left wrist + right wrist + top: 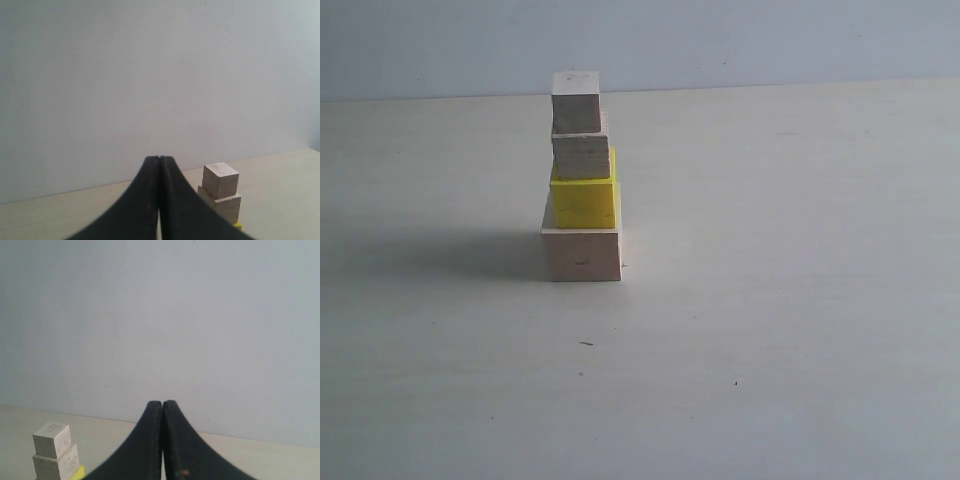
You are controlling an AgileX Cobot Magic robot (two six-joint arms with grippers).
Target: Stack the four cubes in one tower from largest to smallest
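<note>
Cubes, three pale wood, one bright yellow, make one tower [583, 215] left of middle. Shut and empty, the left fingers [142, 210] and right fingers [177, 450] should keep away.

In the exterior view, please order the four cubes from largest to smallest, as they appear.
1. bottom cube
2. yellow cube
3. third cube
4. top cube
The last two look nearly alike; the third seems only slightly wider.
</note>
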